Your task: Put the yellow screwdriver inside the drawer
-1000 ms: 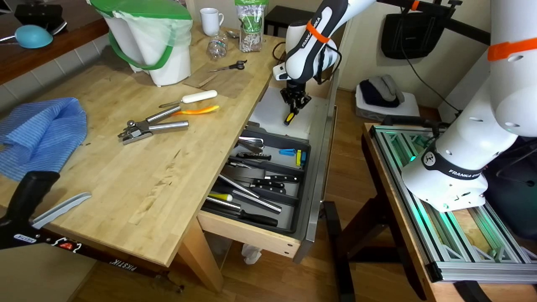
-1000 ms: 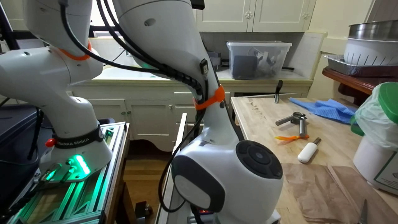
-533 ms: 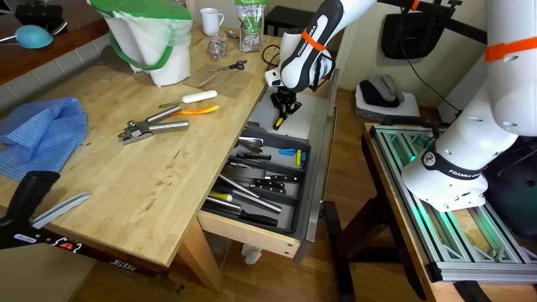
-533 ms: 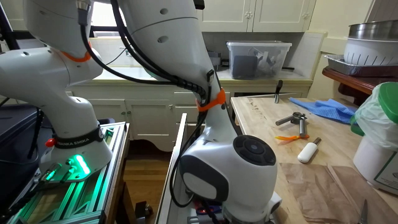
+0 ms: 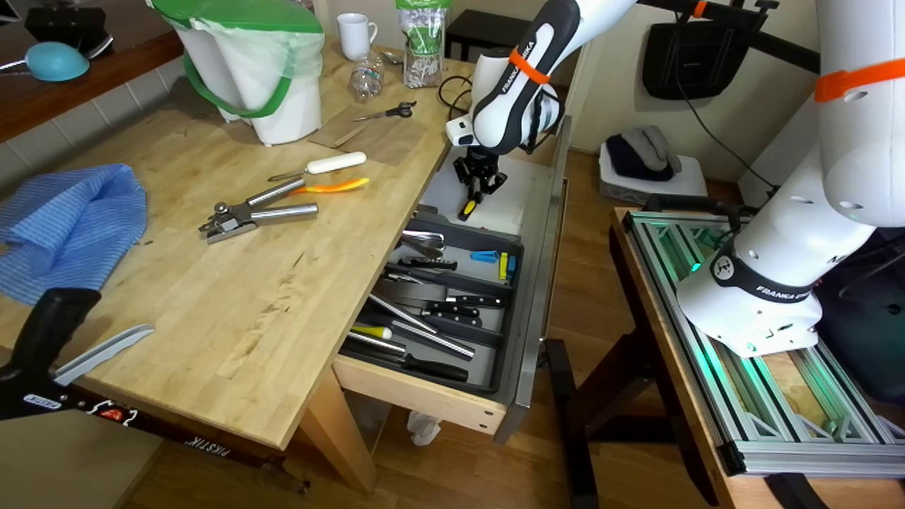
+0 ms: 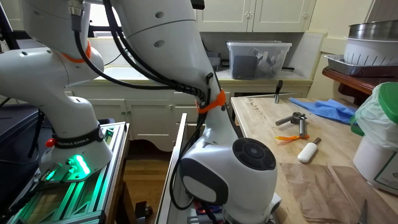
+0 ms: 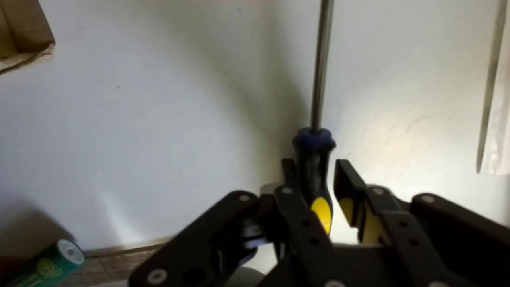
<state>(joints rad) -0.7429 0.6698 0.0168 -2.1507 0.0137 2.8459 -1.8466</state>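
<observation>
In the wrist view the gripper [image 7: 314, 169] stands astride the handle of the yellow screwdriver [image 7: 315, 139], its jaws parted slightly wider than the handle: pale floor shows between the handle and the finger at the view's right, while the finger at the view's left sits so close that contact cannot be told. The metal shaft runs out ahead of the fingertips over the white floor of the drawer [image 7: 159, 131]; whether the screwdriver lies flat there cannot be made out. Ahead of the gripper, toward the view's left, is the corner of a cardboard box [image 7: 30, 36], and farther back on that side a green cylinder [image 7: 46, 265], both well apart from it. In an exterior view the gripper hangs from the arm [image 5: 520, 88] within the drawer, the yellow of the handle showing directly beneath its tips. Near the gripper, on the camera's side, is the black divided tray [image 5: 488, 355], with black-handled knives [image 5: 477, 302] among its contents. Alongside the gripper runs the bench [image 5: 184, 283], where both exterior views show grey metal pliers [image 5: 283, 211], a yellow-orange-handled tool [image 5: 336, 186] close against them, and a white-handled tool [image 5: 338, 163], all well apart from the gripper. In an exterior view the arm's rounded wrist [image 6: 230, 177] hides the gripper and screwdriver; a clear plastic bin [image 6: 259, 60] stands far beyond them.
</observation>
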